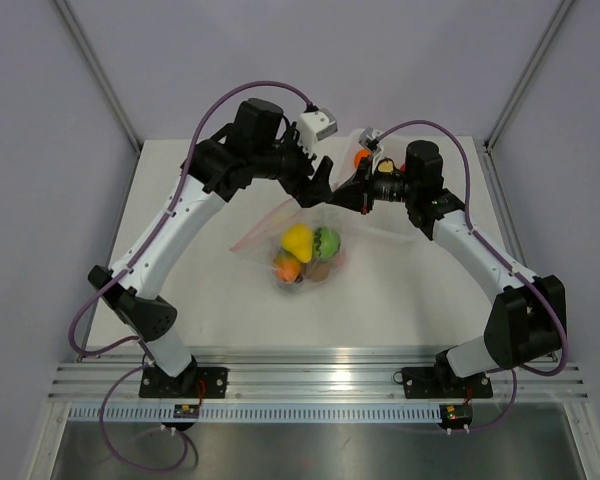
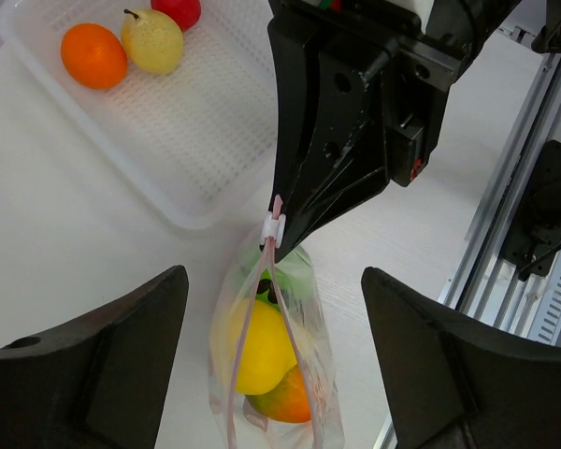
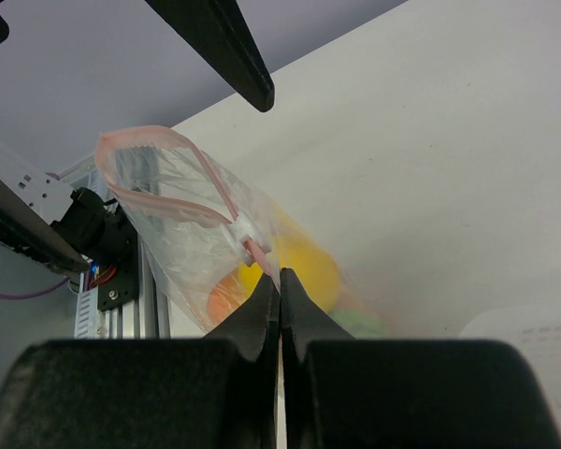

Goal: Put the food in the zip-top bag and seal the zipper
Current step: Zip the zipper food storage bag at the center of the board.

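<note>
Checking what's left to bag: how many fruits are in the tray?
3, in the tray's corner: an orange, a yellow pear beside it, a red one cut off at the picture's top edge. More may be hidden.

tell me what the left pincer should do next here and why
Probably close the left pincer on the zipper beside the right pincer, which is shut on that strip's end. The mouth of the zip-top bag gapes open, and the left fingers straddle it.

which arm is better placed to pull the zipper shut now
Left, probably. The left end effector is open and free, lined up on the zipper. The right end effector is shut on the zipper's end, holding the bag up, so it serves as the anchor.
</note>
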Robot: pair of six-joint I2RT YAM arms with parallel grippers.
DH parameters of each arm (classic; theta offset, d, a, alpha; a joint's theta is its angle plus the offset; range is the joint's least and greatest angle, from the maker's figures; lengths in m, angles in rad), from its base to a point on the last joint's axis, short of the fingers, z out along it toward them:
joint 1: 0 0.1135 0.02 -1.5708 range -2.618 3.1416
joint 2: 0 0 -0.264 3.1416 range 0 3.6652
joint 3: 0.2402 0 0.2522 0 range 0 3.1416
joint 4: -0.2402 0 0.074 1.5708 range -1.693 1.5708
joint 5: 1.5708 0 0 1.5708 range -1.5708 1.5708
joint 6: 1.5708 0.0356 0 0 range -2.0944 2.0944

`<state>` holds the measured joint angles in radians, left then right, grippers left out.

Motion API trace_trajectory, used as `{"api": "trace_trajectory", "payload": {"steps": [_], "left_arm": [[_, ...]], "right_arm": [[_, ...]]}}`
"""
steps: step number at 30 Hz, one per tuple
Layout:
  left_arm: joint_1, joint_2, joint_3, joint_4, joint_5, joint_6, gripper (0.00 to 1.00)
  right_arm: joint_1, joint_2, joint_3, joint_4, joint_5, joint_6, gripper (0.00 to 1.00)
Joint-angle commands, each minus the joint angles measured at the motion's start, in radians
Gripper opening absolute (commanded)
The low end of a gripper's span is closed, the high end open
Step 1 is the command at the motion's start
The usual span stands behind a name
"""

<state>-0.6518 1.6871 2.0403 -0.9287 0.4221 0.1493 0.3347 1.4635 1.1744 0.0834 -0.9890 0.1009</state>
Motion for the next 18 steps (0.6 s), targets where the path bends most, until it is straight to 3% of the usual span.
{"api": "trace_trajectory", "payload": {"steps": [1, 10, 18], "left_arm": [[-0.014, 0.011, 0.038, 0.027, 0.017, -0.011, 0.78], [-0.040, 0.049, 0.057, 0.034, -0.013, -0.008, 0.68], [-0.042, 0.054, 0.051, 0.048, -0.023, -0.010, 0.50]], "right_arm": [[0.010, -0.043, 0.036, 0.007, -0.023, -0.012, 0.00], [0.012, -0.046, 0.041, 0.007, -0.039, -0.007, 0.00], [0.012, -0.049, 0.037, 0.006, -0.043, -0.009, 0.00]]}}
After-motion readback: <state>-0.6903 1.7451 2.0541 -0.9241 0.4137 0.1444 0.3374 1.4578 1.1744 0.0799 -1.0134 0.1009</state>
